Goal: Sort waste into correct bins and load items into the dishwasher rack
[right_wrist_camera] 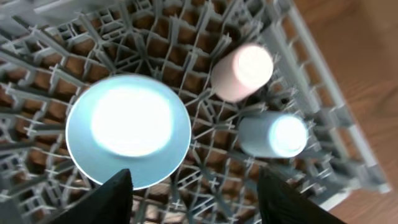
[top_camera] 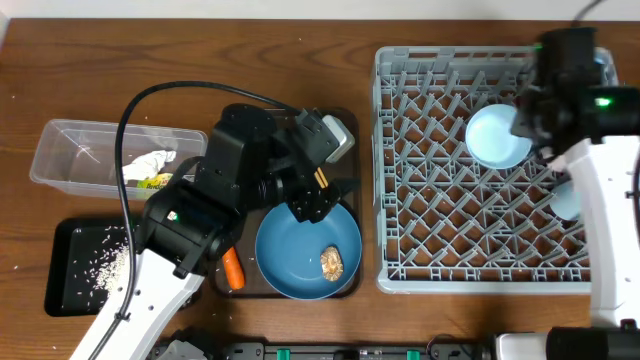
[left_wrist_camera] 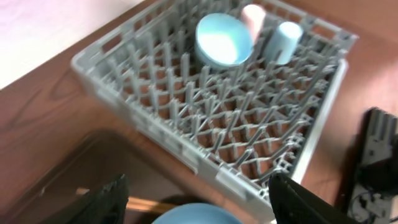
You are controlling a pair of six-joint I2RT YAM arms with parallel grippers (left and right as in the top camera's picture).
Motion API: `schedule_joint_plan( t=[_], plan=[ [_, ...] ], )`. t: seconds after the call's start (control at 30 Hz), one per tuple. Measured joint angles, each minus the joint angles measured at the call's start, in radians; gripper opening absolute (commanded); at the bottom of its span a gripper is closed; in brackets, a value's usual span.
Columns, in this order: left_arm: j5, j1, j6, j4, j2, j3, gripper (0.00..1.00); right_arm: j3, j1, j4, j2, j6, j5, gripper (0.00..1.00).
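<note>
My left gripper [top_camera: 312, 200] [left_wrist_camera: 198, 182] is open and empty high above the far rim of the dark blue plate [top_camera: 300, 250] [left_wrist_camera: 196, 214]. A brownish food lump [top_camera: 332, 262] lies on the plate. A wooden chopstick [left_wrist_camera: 146, 202] shows beside the plate. The carrot [top_camera: 232, 266] lies left of the plate. My right gripper [top_camera: 527, 120] [right_wrist_camera: 194, 186] is open and empty over the grey rack [top_camera: 440, 230] [left_wrist_camera: 186, 134] [right_wrist_camera: 205, 180]. The rack holds the pale blue bowl [top_camera: 495, 137] [left_wrist_camera: 222, 40] [right_wrist_camera: 127, 130], pink cup [left_wrist_camera: 253, 15] [right_wrist_camera: 242, 71] and pale blue cup [top_camera: 566, 200] [left_wrist_camera: 283, 40] [right_wrist_camera: 273, 135].
The clear tub [top_camera: 75, 150] at the left holds the white napkin [top_camera: 152, 161] and the printed wrapper [top_camera: 150, 182]. The black tray [top_camera: 65, 240] in front of it holds rice grains [top_camera: 110, 262]. The plate and carrot sit on the dark brown serving tray [top_camera: 225, 285].
</note>
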Motion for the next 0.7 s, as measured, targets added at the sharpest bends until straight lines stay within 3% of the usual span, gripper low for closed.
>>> schedule_joint_plan(
  t=[0.2, 0.4, 0.57, 0.7],
  plan=[
    [-0.085, 0.000, -0.019, -0.057, 0.000, 0.000, 0.82, -0.005, -0.194, -0.029, 0.019, 0.010, -0.293, 0.64],
    [-0.180, 0.000, -0.038, -0.123, 0.000, 0.000, 0.99, -0.006, -0.253, -0.077, 0.140, 0.004, -0.459, 0.66],
    [-0.282, 0.011, -0.123, -0.159, -0.006, 0.000, 0.98, -0.013, -0.253, -0.108, 0.269, -0.039, -0.597, 0.57],
    [-0.336, 0.086, -0.205, -0.164, -0.039, 0.000, 0.98, -0.030, -0.256, -0.094, 0.309, -0.054, -0.646, 0.63]
  ],
)
